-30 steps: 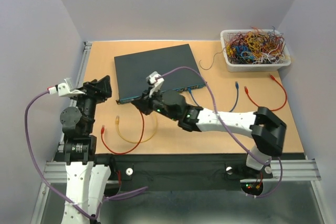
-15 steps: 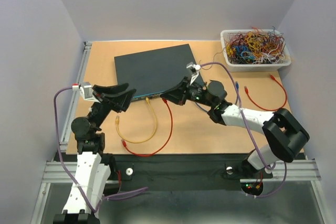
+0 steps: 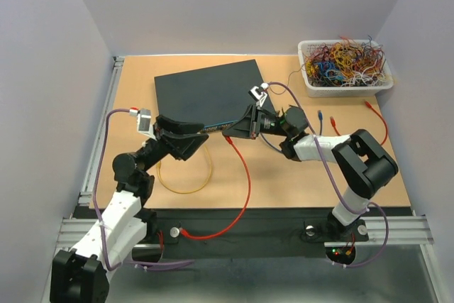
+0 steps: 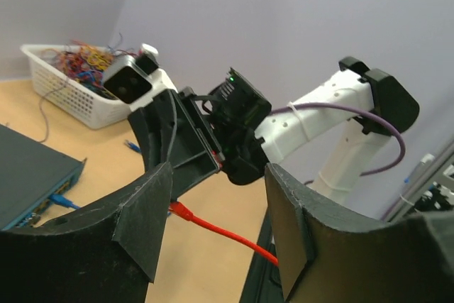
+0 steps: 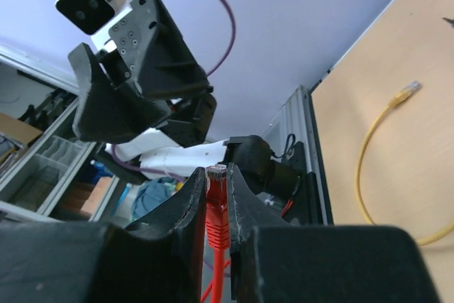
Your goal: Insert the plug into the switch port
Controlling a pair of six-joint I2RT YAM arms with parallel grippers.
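The red plug (image 5: 216, 188) is pinched upright between my right gripper's (image 5: 215, 175) fingers, its tip poking just past them. In the top view this right gripper (image 3: 230, 133) sits at the front face of the dark teal switch (image 3: 209, 90), pointing left. The red cable (image 3: 245, 182) trails from it to the table's near edge. The switch ports (image 4: 51, 199) run along the narrow front face, one taken by a blue cable. My left gripper (image 3: 186, 140) stands open and empty, facing the right gripper (image 4: 186, 148). The red cable (image 4: 213, 230) runs behind its fingers (image 4: 145, 226).
A yellow cable (image 3: 186, 179) loops on the table between the arms, its plug (image 5: 408, 93) lying free. A white mesh basket (image 3: 345, 69) of coloured wires stands at the back right. Loose blue (image 3: 319, 124) and red (image 3: 376, 129) cables lie in front of it.
My left gripper has swung right toward the switch's front and narrowed slightly. The right gripper drew back right with the red plug, then held there. The red cable's loose end slid to the near edge.
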